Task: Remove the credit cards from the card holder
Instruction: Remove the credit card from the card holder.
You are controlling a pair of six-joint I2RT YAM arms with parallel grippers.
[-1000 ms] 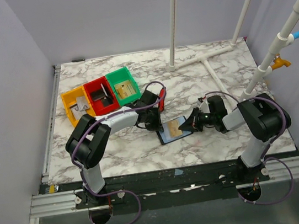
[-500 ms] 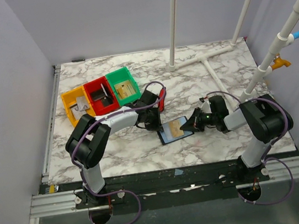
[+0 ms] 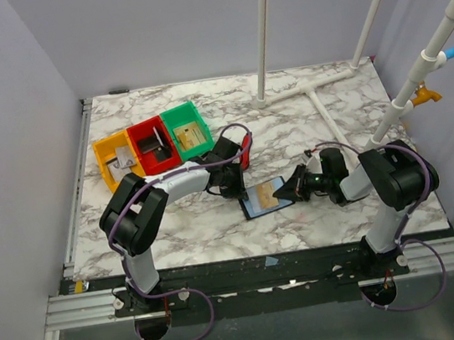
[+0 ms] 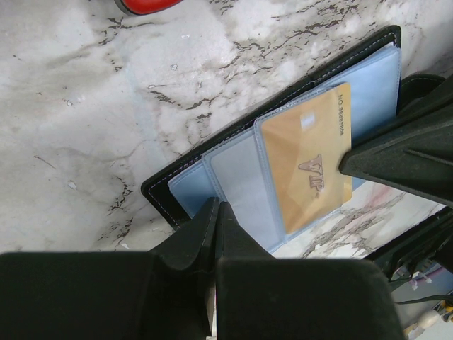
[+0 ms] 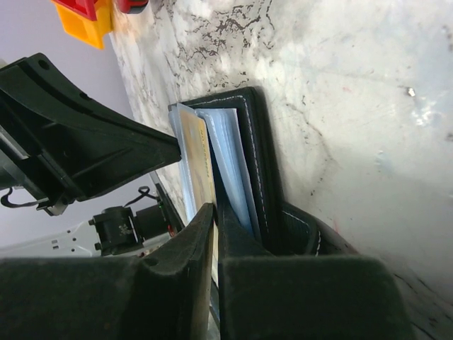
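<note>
The card holder lies open on the marble table, black with bluish-grey pockets. One tan-gold credit card sticks partway out of a pocket toward the right. My right gripper comes in low from the right. Its jaws are shut on the card's free end, next to the holder's black edge. My left gripper is shut with nothing between its fingers. Its tips rest on the holder's left corner. In the left wrist view, the right gripper's fingers cover the card's end.
Orange, red and green bins stand in a row at the back left, holding small items. A red-and-black tool lies behind the left wrist. A white pipe frame stands on the table's back right.
My right arm's wrist has shifted slightly to the right. The holder, the card and the left arm look unmoved.
</note>
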